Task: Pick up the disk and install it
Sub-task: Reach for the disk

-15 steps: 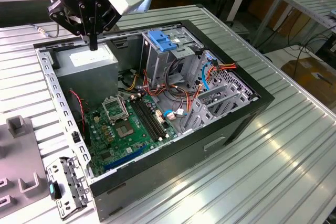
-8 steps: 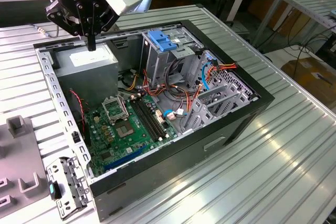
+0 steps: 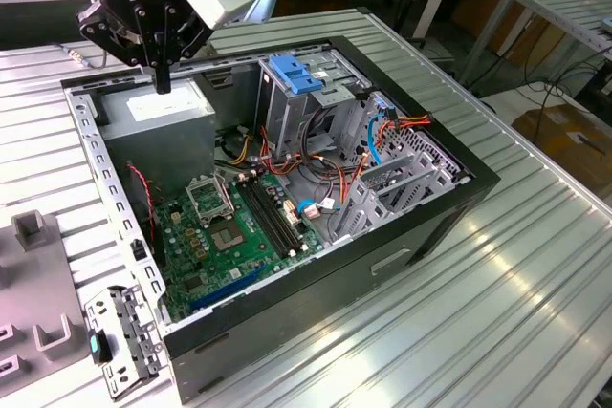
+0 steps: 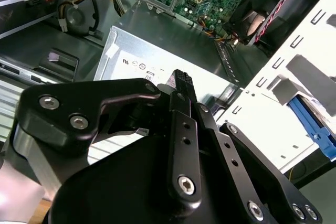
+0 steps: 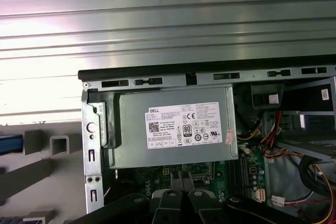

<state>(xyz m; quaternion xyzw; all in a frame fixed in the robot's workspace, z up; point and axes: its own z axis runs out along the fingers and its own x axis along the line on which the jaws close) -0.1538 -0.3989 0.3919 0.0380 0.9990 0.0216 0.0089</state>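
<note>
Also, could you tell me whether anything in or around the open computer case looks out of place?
Nothing looks damaged or spilled. One oddity: a perforated metal bracket lies loose beside the case, at the exterior view's lower left. Red and orange cables sprawl loosely beside the motherboard.

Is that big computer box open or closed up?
Open. The black metal computer case has no side cover, so the green circuit board and coloured cables lie exposed.
</note>
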